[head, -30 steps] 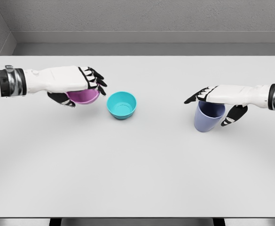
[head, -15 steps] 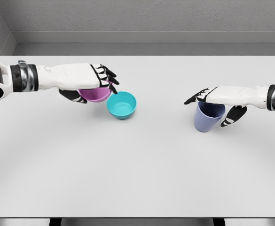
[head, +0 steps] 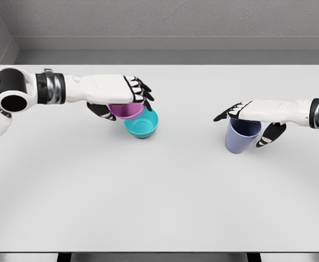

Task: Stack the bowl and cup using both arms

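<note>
Head view, white table (head: 159, 207). Left hand (head: 127, 94) is clasped from above on the purple bowl (head: 127, 111), fingers curled over the far rim, thumb underneath on the near side. The bowl hangs off the table, overlapping the left rim of the teal bowl (head: 144, 124), which sits on the table just left of centre; whether the two rims touch cannot be told from this angle. Purple bowl is roughly upright, mouth up under the palm, perhaps a slight tilt — hard to judge with the hand covering it. Teal bowl stands upright, opening straight up, no long axis to speak of beyond its vertical one. Right hand (head: 252, 117) lies over the blue-grey cup (head: 241, 136), fingers across the rim, thumb down the right side, not yet closed on it. Cup is well apart from the bowls, on the right half of the table, long axis vertical, mouth up; its base looks to be at or just off the surface, cannot say which. Progress, as a judgement: only the purple bowl grasped, nothing nested yet. Left to do — centre the purple bowl over the teal one and lower it in, then grasp the cup, carry it across and seat it in the stack.
</note>
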You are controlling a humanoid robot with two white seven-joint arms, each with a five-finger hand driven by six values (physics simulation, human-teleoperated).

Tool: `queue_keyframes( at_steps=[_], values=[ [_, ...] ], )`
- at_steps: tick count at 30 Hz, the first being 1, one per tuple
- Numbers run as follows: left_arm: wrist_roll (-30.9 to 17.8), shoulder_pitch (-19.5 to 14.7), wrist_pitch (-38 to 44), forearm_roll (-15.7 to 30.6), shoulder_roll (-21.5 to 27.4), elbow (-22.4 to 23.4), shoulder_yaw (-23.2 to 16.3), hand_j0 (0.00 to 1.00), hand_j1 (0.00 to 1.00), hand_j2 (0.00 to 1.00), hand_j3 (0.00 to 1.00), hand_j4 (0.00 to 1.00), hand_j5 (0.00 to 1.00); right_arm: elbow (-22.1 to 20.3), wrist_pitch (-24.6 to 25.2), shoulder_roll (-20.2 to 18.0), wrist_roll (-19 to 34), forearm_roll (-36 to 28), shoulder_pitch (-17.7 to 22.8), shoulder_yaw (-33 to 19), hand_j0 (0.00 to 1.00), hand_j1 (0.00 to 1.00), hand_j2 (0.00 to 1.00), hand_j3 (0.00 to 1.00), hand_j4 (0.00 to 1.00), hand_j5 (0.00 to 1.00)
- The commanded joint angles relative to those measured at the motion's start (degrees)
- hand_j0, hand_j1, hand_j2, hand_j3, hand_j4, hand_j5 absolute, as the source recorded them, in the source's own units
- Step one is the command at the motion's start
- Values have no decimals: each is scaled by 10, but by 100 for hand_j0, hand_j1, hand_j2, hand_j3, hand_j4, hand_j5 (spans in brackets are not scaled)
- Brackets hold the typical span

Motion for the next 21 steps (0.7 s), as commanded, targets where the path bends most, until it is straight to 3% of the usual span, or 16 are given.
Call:
queue_keyframes(
  at_steps=[1, 4, 10, 16, 21],
  values=[
    [0, 0, 2, -1, -13, 8, -4, 80, 80, 80, 80, 80, 80, 0, 1, 0, 0, -3, 0, 0, 100, 100, 100, 100, 100, 100],
    [0, -4, 2, -5, -27, 34, -5, 80, 80, 80, 80, 80, 80, 0, 1, 0, 0, -2, 0, 0, 100, 100, 100, 100, 100, 100],
    [0, -8, 2, -26, -64, 81, -5, 80, 80, 80, 80, 80, 80, -1, 0, -1, 0, -2, 0, 6, 88, 88, 88, 88, 88, 88],
    [0, -8, 2, -38, -74, 90, -9, 80, 80, 80, 80, 80, 80, -1, -1, -1, 0, -3, 0, 7, 72, 72, 72, 72, 72, 72],
    [0, -9, 2, -38, -82, 93, -14, 80, 80, 80, 80, 80, 80, -1, -1, -1, 0, -3, 0, 7, 71, 71, 71, 71, 71, 71]
  ],
)
